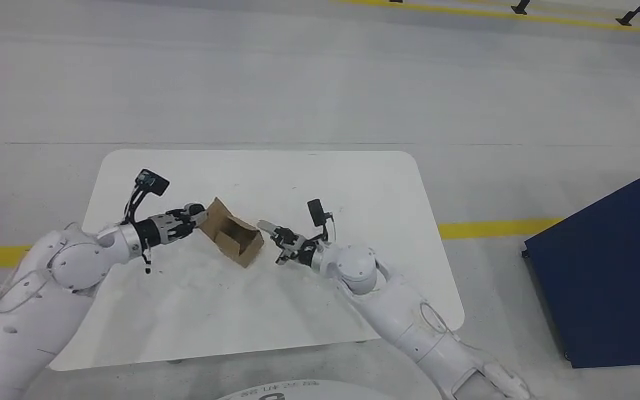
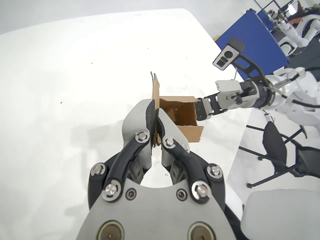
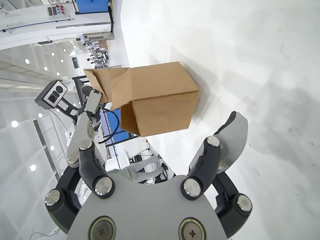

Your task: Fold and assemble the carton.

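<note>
A small brown carton [image 1: 231, 236] is held near the middle of the white table [image 1: 330, 185], its open side up and its flaps spread. My left gripper [image 1: 196, 218] is shut on one upright flap at the carton's left end; the left wrist view shows the fingertips [image 2: 150, 116] pinching that flap beside the open carton [image 2: 182, 112]. My right gripper [image 1: 272, 238] is at the carton's opposite end, and stands open there [image 2: 203, 109]. In the right wrist view its jaws are wide apart [image 3: 172, 138] just short of the carton's closed wall [image 3: 160, 111], with the left gripper [image 3: 93, 98] behind.
The table's front edge runs beneath the right arm, with black chairs [image 2: 280, 146] beyond it. A blue panel [image 1: 600, 270] stands on the floor to the right. Bare tabletop [image 1: 330, 185] lies around the carton.
</note>
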